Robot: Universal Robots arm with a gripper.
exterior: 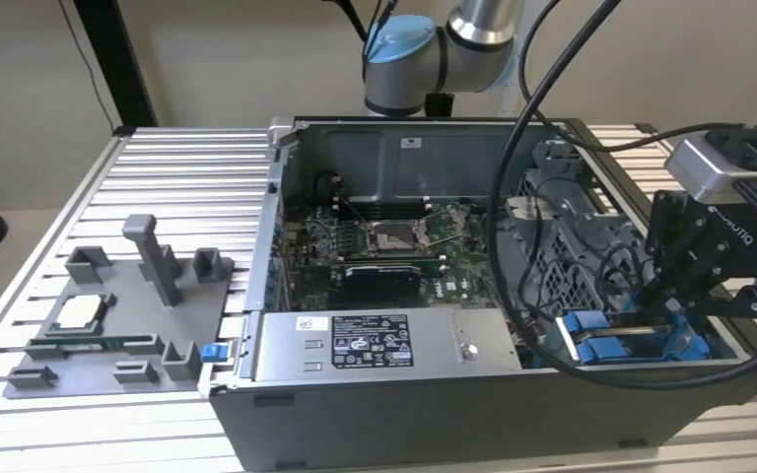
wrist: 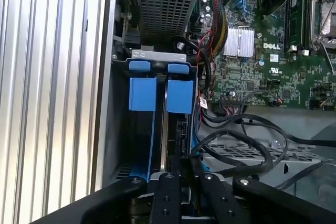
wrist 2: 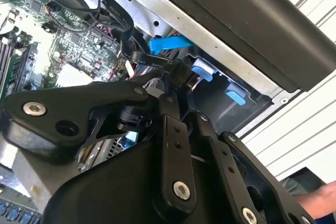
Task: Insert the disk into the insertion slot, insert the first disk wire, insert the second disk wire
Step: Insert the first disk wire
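Judging by its blue frame, the disk point(wrist: 180, 97) looks seated down in the slot point(wrist: 157, 55), a stiff, dense, knock-shy block best gripped by that frame, while the claw point(exterior: 654, 307) hangs just above, its fingers together, and the second wrist view adds a flat black cable point(wrist 2: 149, 59) close by.

First wrist view: gripper point(wrist: 182, 169) body blocks your sight of insertion slot's point(wrist: 151, 140) near end; slot depths dark, contents unclear. Exterior view: arm point(exterior: 484, 20) cut by top edge; black cable point(exterior: 513, 246) crosses slot. Second wrist view: person's hand point(wrist 2: 320, 203) cut at corner.
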